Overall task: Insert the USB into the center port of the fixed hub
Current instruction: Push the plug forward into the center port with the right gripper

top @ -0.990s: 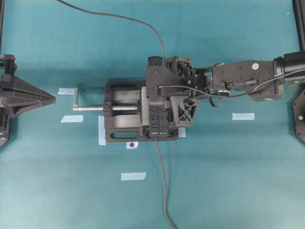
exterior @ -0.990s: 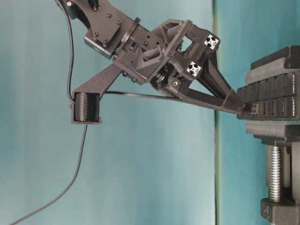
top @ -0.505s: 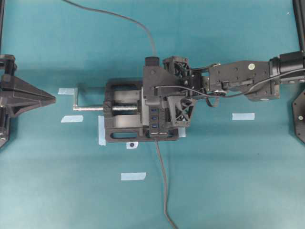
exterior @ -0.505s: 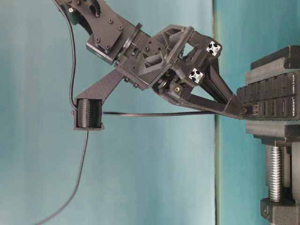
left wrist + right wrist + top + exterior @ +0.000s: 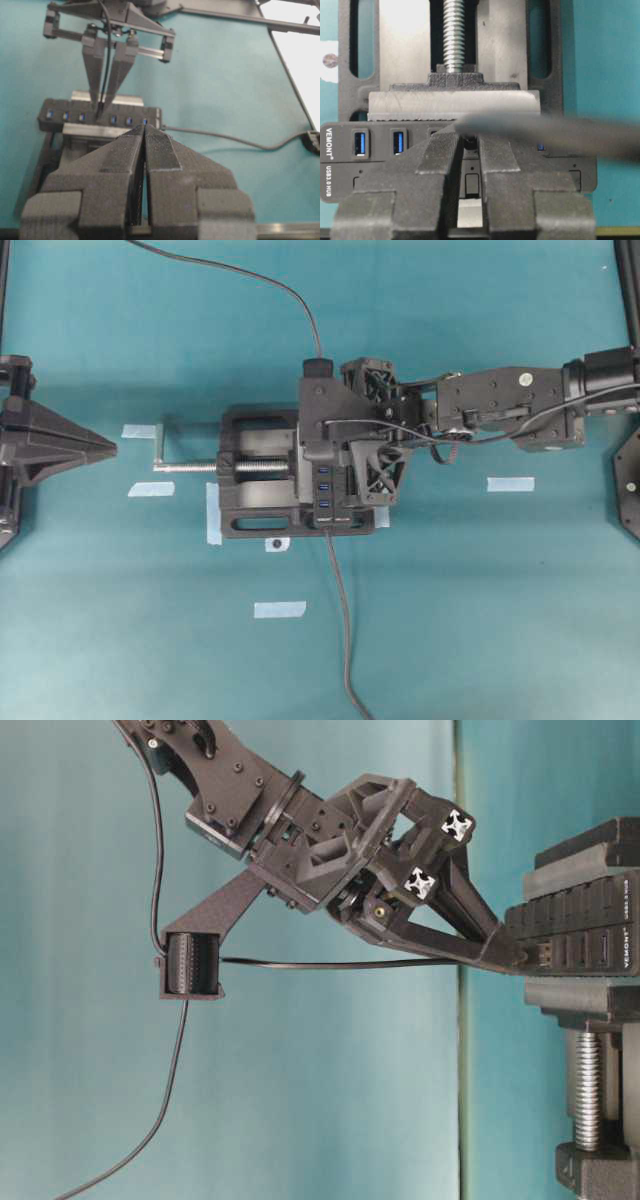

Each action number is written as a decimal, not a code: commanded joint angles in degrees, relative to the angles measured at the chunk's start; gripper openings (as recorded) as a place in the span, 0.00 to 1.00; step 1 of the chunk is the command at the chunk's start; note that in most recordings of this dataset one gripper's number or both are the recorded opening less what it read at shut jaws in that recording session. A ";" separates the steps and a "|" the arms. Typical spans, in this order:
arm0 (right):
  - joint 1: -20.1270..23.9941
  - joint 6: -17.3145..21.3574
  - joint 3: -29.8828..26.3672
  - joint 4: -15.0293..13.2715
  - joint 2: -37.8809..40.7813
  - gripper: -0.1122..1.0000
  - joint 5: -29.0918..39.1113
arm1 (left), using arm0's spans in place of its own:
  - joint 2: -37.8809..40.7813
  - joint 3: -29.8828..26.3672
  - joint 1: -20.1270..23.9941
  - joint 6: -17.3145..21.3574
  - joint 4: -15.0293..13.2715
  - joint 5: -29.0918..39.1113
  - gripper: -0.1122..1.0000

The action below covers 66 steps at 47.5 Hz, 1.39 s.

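The fixed hub [image 5: 322, 495], a long black strip with blue ports, is clamped in a black vise [image 5: 255, 505]. My right gripper [image 5: 515, 955] is shut on the USB [image 5: 538, 955], whose tip is against the hub's face [image 5: 580, 935]. In the left wrist view the right fingers [image 5: 117, 70] meet at the fourth slot of the hub [image 5: 55, 117], with three blue ports on either side. The fingers and plug hide the center port, so depth cannot be judged. The USB cable [image 5: 250, 275] trails to the back. My left gripper [image 5: 90, 445] rests shut and empty at the far left.
The vise's silver screw and handle [image 5: 185, 466] stick out to the left. The hub's own dark cable [image 5: 342, 620] runs toward the front edge. Bits of pale tape [image 5: 510, 483] [image 5: 279, 609] [image 5: 150, 488] lie on the teal table.
The right wrist has tilted and shifted slightly toward the left. The USB cable behind the fingers now lies level instead of sloped. The left arm has not moved.
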 commanded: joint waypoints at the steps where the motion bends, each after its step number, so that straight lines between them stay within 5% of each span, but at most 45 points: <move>1: -0.09 -0.09 -0.18 0.00 0.18 0.18 -0.09 | 0.18 -0.79 0.18 -0.09 0.09 -0.62 0.10; 66: -0.79 -0.09 1.14 0.09 2.02 0.18 2.02 | -0.35 -0.35 0.70 -0.09 0.09 -0.62 0.10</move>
